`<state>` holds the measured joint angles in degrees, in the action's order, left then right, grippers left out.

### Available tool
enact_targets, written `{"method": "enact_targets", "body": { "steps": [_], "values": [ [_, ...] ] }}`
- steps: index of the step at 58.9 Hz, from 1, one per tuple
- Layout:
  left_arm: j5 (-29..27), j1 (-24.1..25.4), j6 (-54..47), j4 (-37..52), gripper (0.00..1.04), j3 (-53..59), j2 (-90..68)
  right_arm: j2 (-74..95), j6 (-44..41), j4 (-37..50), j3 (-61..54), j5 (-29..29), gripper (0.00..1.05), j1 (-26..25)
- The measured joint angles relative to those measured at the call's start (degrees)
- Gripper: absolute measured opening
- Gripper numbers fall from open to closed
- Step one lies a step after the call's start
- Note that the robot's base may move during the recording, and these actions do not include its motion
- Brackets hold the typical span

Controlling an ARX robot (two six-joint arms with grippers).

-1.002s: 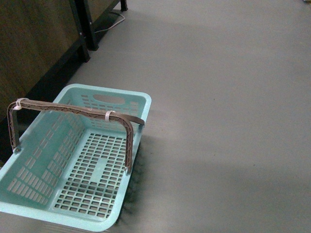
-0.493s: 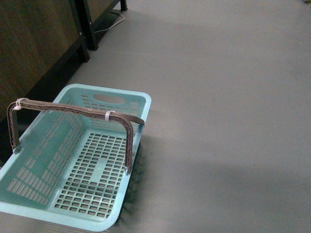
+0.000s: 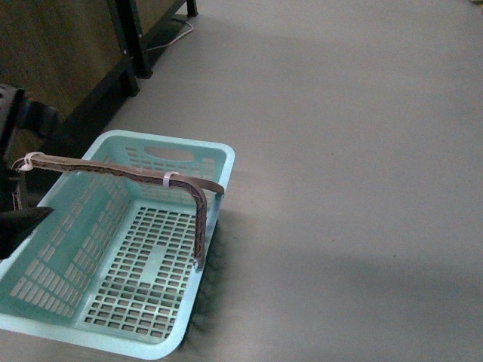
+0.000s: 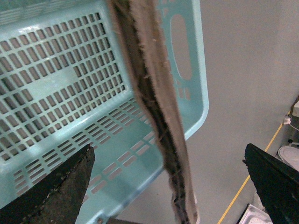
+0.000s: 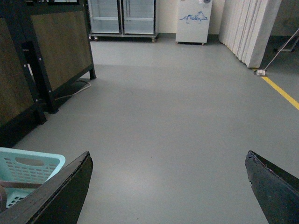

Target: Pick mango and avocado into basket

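The light turquoise basket (image 3: 219, 162) stands empty on the grey floor at the lower left, its brown handle (image 3: 113, 172) raised across it. No mango or avocado is in view. My left gripper (image 4: 169, 185) is open, its jaws standing either side of the handle (image 4: 154, 93) without touching it. One dark finger (image 3: 19, 224) shows at the left edge of the front view, by the handle's left end. My right gripper (image 5: 168, 186) is open and empty over bare floor, with a corner of the basket (image 5: 28, 167) beside it.
A dark wood-panelled stand with black frame (image 3: 60, 60) runs along the left, with a cable (image 3: 173, 34) on the floor by it. Glass-door fridges (image 5: 121, 16), a white cabinet (image 5: 191, 21), a curtain (image 5: 247, 28) and a yellow floor line (image 5: 280, 91) lie far ahead.
My left arm has come into the front view at the left edge, by the handle's left end. The basket has not moved.
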<state>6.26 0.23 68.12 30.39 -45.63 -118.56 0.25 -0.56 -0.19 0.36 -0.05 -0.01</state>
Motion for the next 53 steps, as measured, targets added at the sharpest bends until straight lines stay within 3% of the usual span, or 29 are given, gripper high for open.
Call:
{"method": "enact_targets", "body": {
  "steps": [22, 32, 37, 47, 53],
  "values": [
    [-2.1, -4.2, 2.1, -4.3, 0.96, -13.9, -12.0, 0.0, 0.0, 0.0, 0.0, 0.0, 0.97, 0.0],
    [-2.7, -5.0, 2.6, -5.0, 0.7, -16.2, -14.1, 0.0, 0.0, 0.0, 0.0, 0.0, 0.97, 0.0],
    [-2.8, -5.4, 2.7, -5.7, 0.51, -17.4, -14.8, 0.0, 0.0, 0.0, 0.0, 0.0, 0.97, 0.0],
    [-4.0, -5.5, 3.2, -7.3, 0.23, -18.9, -15.6, 0.0, 0.0, 0.0, 0.0, 0.0, 0.97, 0.0],
    [-5.7, -5.5, 5.4, -7.4, 0.14, -19.0, -15.2, 0.0, 0.0, 0.0, 0.0, 0.0, 0.97, 0.0]
  ]
}}
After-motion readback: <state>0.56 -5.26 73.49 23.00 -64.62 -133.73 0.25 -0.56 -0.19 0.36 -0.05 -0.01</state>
